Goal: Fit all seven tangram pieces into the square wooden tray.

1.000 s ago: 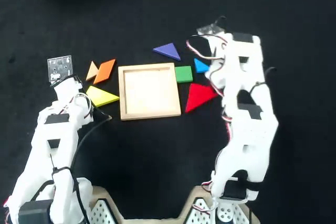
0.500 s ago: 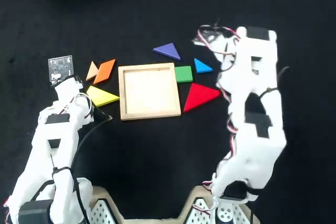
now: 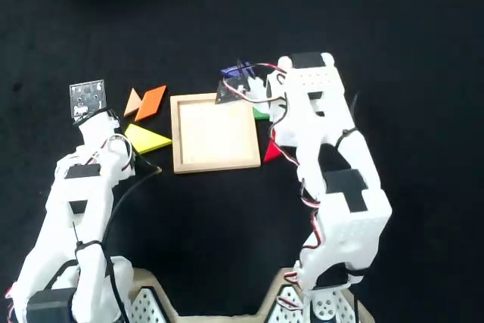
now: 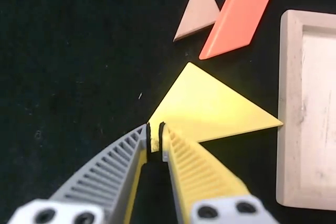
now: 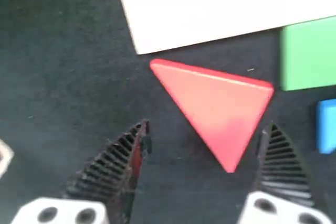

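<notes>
The high view is fixed over the black table (image 3: 227, 20) on the arm-base side. It stands well off and looks steeply down, with both arm bases at its near edge.

The left wrist view looks along the left gripper (image 4: 155, 132) down at the table from close range. With the high view it shares:
- the flat yellow triangle (image 4: 210, 111)
- the orange parallelogram (image 4: 239, 17)
- the small tan wooden triangle (image 4: 198, 9)
- one wall of the square pale wooden tray (image 4: 287, 108)

The right wrist view looks past the right gripper (image 5: 202, 142), also from close range. It shares the large red triangle (image 5: 220, 108), the green square (image 5: 310, 51) and a tray corner.
</notes>
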